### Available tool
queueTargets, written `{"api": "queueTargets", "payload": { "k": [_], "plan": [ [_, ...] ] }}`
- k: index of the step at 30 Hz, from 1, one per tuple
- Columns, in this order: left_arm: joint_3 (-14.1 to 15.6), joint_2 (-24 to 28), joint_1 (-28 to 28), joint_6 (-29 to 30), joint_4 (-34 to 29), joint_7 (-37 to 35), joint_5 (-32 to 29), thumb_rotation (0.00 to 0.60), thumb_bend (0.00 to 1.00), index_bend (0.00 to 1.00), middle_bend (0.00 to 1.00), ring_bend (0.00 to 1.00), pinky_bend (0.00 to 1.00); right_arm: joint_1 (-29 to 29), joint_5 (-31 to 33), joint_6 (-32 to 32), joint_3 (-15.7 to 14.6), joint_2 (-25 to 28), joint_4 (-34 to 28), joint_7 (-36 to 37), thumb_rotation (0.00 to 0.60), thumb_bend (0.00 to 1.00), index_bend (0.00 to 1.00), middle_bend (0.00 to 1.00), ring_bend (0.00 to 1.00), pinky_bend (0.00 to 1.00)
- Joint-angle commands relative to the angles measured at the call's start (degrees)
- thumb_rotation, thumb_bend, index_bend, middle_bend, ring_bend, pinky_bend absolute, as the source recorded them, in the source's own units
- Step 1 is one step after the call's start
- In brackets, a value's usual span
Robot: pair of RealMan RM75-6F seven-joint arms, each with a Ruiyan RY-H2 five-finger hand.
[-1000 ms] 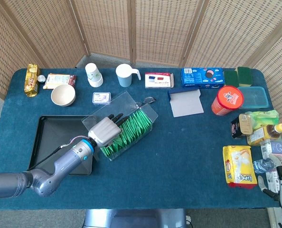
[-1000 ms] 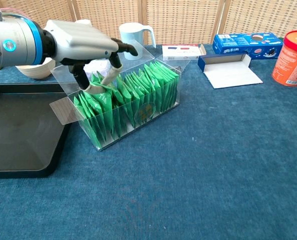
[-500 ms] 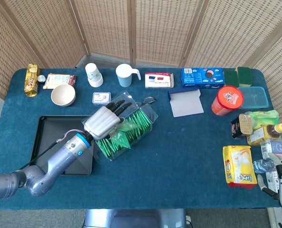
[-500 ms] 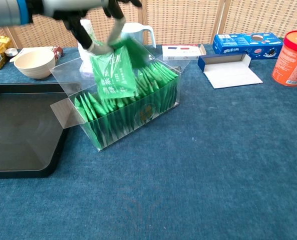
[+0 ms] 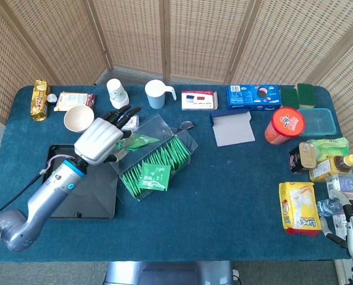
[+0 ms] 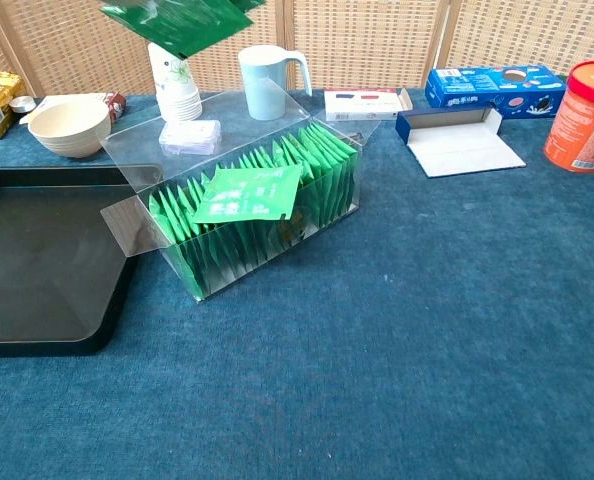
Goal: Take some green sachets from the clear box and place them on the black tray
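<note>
Sachet [image 5: 138,141] in left robot hand [image 5: 100,139]

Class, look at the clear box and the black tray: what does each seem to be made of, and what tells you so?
Clear box: probably thin rigid plastic, glossy; the sachets show through its walls, which catch pale glare.
Black tray: looks like smooth plastic or coated metal with a slight sheen; it is not possible to tell which.

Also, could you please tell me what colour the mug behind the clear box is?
The mug is pale blue, clearest in the chest view.
</note>
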Motion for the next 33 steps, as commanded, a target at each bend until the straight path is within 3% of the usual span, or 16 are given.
{"api": "queueTargets", "payload": {
  "k": [1, 13, 23, 27, 30, 33],
  "plan": [
    [0.4, 2.0, 1.4, 0.3, -0.8, -1.0, 0.6, 0.576, 0.45, 0.60, 0.05, 0.00, 0.19, 0.1, -0.1, -0.1, 0.0, 0.0, 0.0, 0.0, 0.505, 0.39, 0.16, 0.22, 0.25, 0.28],
    [6.1, 11.1, 10.1, 0.1, 1.1, -2.1, -2.2, 0.569, 0.44, 0.57, 0.05, 0.00, 0.19, 2.1, -0.5, -2.5, 0.2, -0.7, -0.4, -1.4, 0.503, 0.39, 0.16, 0.22, 0.25, 0.28],
    [9.6, 11.1, 16.9, 0.8, 4.1, -4.0, -3.6, 0.556, 0.43, 0.50, 0.05, 0.00, 0.19, 3.9, -0.8, -4.3, 0.4, -0.8, -1.5, -2.7, 0.504, 0.39, 0.16, 0.22, 0.25, 0.28],
    [10.6, 10.2, 18.4, 0.0, 4.9, -3.2, -4.0, 0.469, 0.33, 0.36, 0.02, 0.00, 0.19, 4.4, -0.9, -4.8, 0.4, -0.7, -1.7, -3.0, 0.503, 0.39, 0.16, 0.22, 0.25, 0.28],
    [10.6, 9.5, 18.8, -0.3, 4.8, -1.9, -4.9, 0.356, 0.23, 0.20, 0.00, 0.00, 0.19, 4.7, -0.8, -5.0, 0.5, -0.6, -1.8, -3.0, 0.504, 0.39, 0.16, 0.22, 0.24, 0.28],
    [10.3, 9.1, 19.3, -0.1, 4.7, -1.1, -5.5, 0.288, 0.18, 0.14, 0.00, 0.00, 0.19, 4.8, -0.6, -5.1, 0.5, -0.6, -1.7, -2.9, 0.505, 0.39, 0.16, 0.22, 0.24, 0.28]
  ]
}}
